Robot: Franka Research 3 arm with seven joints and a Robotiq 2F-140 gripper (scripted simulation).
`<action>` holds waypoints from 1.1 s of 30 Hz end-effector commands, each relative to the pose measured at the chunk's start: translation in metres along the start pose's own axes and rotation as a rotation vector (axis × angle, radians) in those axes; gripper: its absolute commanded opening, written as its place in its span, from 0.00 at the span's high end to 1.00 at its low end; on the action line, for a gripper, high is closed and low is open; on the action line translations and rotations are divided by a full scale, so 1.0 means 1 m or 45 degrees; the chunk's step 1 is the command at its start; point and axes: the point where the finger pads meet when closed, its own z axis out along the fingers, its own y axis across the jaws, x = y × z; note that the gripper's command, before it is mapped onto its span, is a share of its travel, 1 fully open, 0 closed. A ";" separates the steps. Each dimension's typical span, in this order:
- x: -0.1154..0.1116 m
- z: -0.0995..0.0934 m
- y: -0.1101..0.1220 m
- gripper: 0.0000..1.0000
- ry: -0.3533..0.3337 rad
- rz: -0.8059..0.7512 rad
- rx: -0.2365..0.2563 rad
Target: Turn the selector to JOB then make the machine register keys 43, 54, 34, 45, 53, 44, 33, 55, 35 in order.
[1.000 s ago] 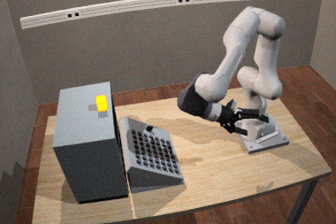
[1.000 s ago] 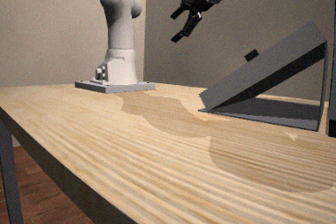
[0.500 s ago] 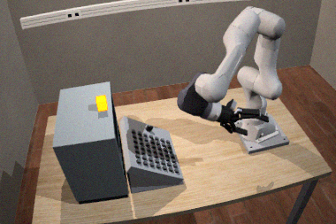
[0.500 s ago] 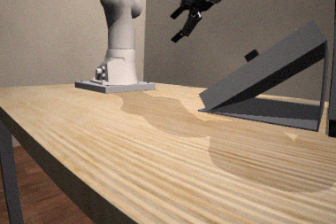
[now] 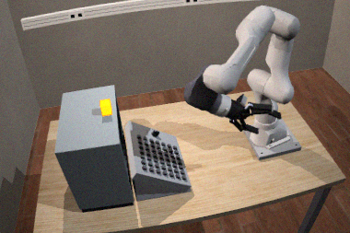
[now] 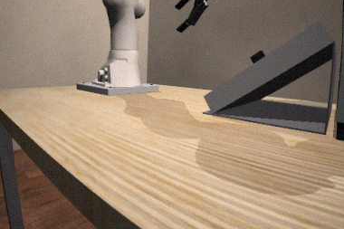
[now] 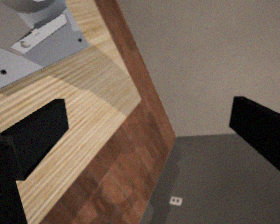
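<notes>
"How are we finding the gripper [image 5: 269, 122] [image 6: 179, 17] [image 7: 149, 112]?"

"We are recording its fingers as standing wide open and gripping nothing. They are hanging above the table [image 5: 221, 183] [image 6: 136, 157] [image 7: 91, 120], and their tips are pointing obliquely down, towards the side where the base plate [image 5: 295, 148] [image 6: 86, 87] [image 7: 21, 70] is sitting."

"And where are we placing the console [image 5: 158, 183] [image 6: 281, 60]?"

"We are noting it behind the fingers, on the side away from their tips, lower down and well apart from them. It is resting on the table with its face sloping. The keys [image 5: 161, 156] are filling that face in rows, and all are showing dark. We are not managing to read their names at this size."

"Are we locating the selector?"

"We are. The selector [image 5: 156, 133] [image 6: 258, 57] is projecting from the console's face, beside the keys, also behind the fingers and apart from them. Its setting is remaining too small for us to tell."

"What else are we entering?"

"Farther behind the fingers, beyond the console, a grey box [image 5: 92, 137] is standing on the table, and a yellow lamp [image 5: 106, 108] is showing bright on its top. From the wrist, we are seeing the table's edge and the floor [image 5: 332, 91] [image 6: 50, 180] [image 7: 121, 175] passing between the two fingers."
</notes>
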 end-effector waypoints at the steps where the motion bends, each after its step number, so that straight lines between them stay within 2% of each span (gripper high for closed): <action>1: 0.003 -0.001 0.003 0.00 -0.005 0.038 -0.019; 3: 0.003 -0.006 -0.002 0.00 -0.051 0.080 -0.027; 6: 0.001 -0.022 -0.017 0.00 -0.192 0.209 -0.050; 13: -0.001 -0.045 -0.040 0.00 -0.395 0.395 -0.083; 15: -0.001 -0.045 -0.040 0.00 -0.395 0.395 -0.083; 16: -0.002 -0.052 -0.047 0.00 -0.461 0.455 -0.093; 30: -0.006 -0.089 -0.084 0.00 -0.798 0.763 -0.149; 32: -0.006 -0.089 -0.084 0.00 -0.798 0.763 -0.149; 33: -0.007 -0.096 -0.091 0.00 -0.858 0.817 -0.158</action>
